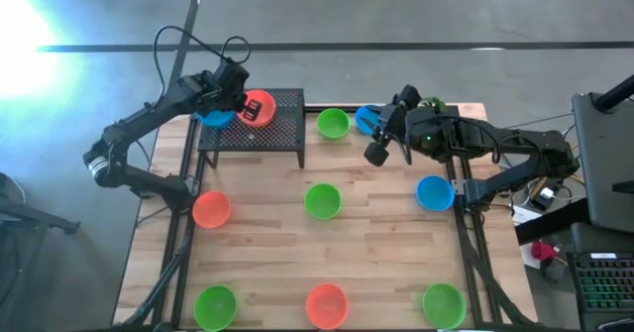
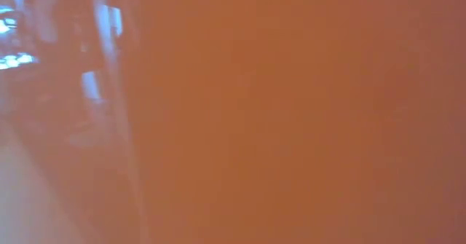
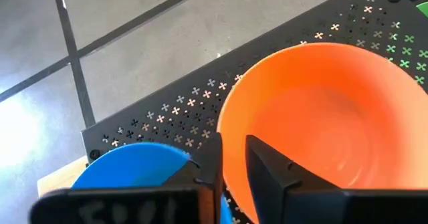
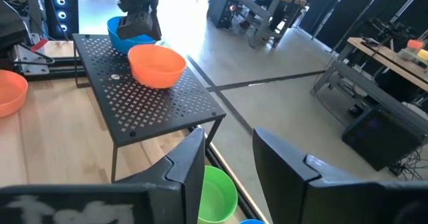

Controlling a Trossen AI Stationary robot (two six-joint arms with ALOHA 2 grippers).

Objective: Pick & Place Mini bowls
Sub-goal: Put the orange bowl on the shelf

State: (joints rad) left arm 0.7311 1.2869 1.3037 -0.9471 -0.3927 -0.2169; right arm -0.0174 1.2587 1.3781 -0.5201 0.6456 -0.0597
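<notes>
Now I see my left gripper letting go of the rim of an orange bowl on the black stand, beside a blue bowl. My right gripper hovers with fingers slightly apart near a green bowl.

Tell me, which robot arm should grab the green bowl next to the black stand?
Probably the right one. The right gripper hangs just beside that green bowl, while the left gripper is busy over the orange bowl on the black stand.
</notes>
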